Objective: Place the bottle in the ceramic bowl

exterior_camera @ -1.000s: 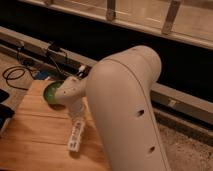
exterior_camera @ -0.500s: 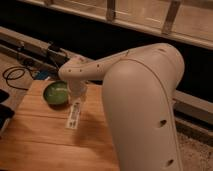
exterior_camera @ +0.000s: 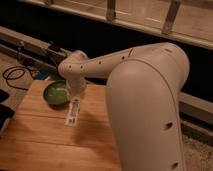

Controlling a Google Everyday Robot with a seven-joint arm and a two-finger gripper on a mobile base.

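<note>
Holding the bottle up by its top end: gripper sits just right of the ceramic bowl.
Bottle looks to be hanging above the wooden table, outside the bowl, just beside its right rim. Long axis runs roughly upright, lower end tipped slightly left, top end held in the gripper. Can't tell which end has the cap. The gripper is clamped on it.
</note>
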